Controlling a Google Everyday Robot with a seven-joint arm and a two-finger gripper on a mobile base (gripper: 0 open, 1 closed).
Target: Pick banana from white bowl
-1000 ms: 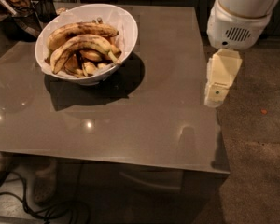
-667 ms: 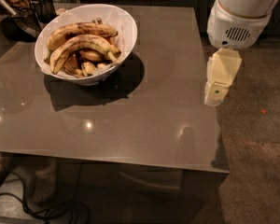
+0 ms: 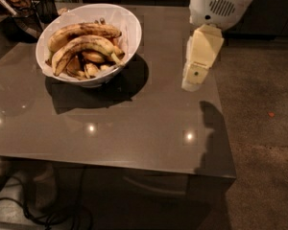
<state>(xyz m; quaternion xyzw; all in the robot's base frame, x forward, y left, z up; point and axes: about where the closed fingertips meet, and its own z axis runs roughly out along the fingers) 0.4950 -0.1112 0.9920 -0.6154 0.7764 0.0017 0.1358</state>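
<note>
The white bowl [image 3: 127, 28] stands at the back left of the grey table [image 3: 134, 128]. The banana [image 3: 86, 44], long, curved and yellow with dark blotches at its left end and a pale stem at the right, lies across the front of the bowl. A browner banana [image 3: 84, 30] lies behind it, and short banana pieces [image 3: 89, 68] lie underneath. My gripper [image 3: 192, 82], cream-coloured, hangs from the white arm [image 3: 221, 4] above the table's right side, well to the right of the bowl and apart from it.
The table's right edge [image 3: 223, 123] drops to a brown carpet [image 3: 264, 128]. Dark objects and a wire basket [image 3: 43, 6] stand at the back left beyond the bowl. Cables [image 3: 38, 214] lie on the floor under the table's front edge.
My gripper has moved left and slightly away, from the table's right edge to over the table, closer to the bowl. The bowl and bananas have not moved.
</note>
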